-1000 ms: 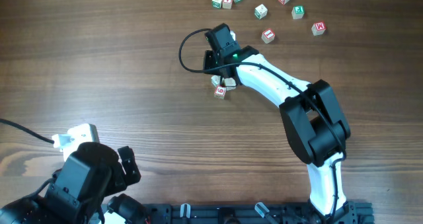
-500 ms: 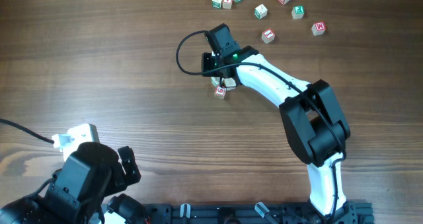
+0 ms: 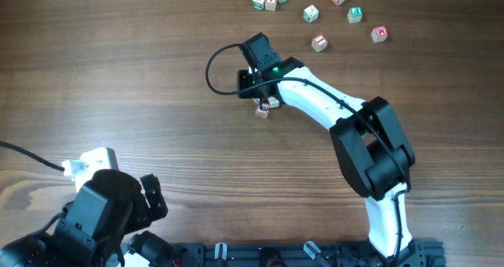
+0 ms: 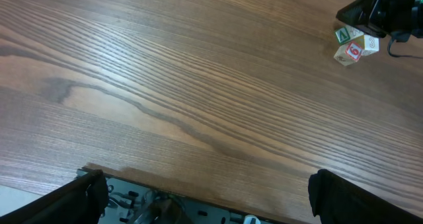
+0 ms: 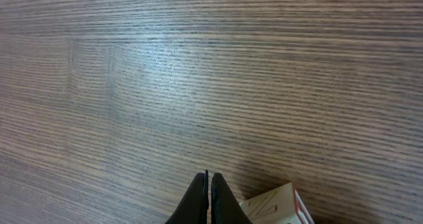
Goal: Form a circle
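No circle shows; there is only a tight clump of small whitish letter cubes (image 3: 268, 106) with red and green marks, near the table's middle. It also appears far off in the left wrist view as the clump (image 4: 354, 44). My right gripper (image 3: 252, 90) is shut and empty, low over the wood right at the clump's left side and partly covering it. In the right wrist view the shut tips (image 5: 209, 179) stand just left of one whitish cube (image 5: 277, 207), apart from it. My left gripper (image 4: 211, 207) is open and empty over the near table edge.
Several loose letter cubes lie scattered at the far edge, among them a red-marked one (image 3: 319, 42), a green one (image 3: 355, 14) and a pair (image 3: 265, 0). The right arm's black cable (image 3: 216, 66) loops left of its wrist. The left arm (image 3: 106, 212) rests at the near left.
The right gripper has slid a little left and nearer, still shut, and now covers more of the clump. The cable loop shifted left. The left arm has not moved.
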Available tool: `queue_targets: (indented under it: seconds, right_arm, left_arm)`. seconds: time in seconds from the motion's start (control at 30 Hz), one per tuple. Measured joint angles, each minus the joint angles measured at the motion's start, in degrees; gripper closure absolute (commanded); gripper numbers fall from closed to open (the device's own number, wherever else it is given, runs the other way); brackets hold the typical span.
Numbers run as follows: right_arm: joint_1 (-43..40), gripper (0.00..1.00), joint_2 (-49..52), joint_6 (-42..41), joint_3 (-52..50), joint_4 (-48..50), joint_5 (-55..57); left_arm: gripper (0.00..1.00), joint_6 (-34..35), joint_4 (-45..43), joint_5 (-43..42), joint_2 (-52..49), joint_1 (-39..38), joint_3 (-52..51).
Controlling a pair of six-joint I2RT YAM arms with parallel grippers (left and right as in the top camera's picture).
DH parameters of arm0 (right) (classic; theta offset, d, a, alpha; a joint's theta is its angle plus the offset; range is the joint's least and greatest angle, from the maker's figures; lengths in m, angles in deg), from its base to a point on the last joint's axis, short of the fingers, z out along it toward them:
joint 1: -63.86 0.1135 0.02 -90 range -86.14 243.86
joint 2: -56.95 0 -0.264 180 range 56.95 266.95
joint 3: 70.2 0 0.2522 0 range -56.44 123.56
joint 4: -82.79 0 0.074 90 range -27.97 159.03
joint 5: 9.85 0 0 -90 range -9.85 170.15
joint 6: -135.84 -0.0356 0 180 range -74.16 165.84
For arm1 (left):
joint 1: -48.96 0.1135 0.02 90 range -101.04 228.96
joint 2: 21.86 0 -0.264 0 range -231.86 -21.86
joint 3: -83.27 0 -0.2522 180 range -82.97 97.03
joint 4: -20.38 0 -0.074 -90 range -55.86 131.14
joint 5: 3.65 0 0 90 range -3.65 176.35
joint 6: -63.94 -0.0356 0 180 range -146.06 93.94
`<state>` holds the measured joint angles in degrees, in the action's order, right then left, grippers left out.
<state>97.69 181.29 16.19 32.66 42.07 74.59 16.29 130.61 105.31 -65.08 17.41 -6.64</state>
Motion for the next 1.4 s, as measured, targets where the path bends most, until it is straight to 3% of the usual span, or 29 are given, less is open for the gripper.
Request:
queue_targets:
  seconds: [1.4]
  right_arm:
    - [0.0, 0.95, 0.0, 0.0, 0.0, -0.9, 0.0]
  left_arm:
    - [0.00, 0.0, 0.0, 0.0, 0.0, 0.0, 0.0]
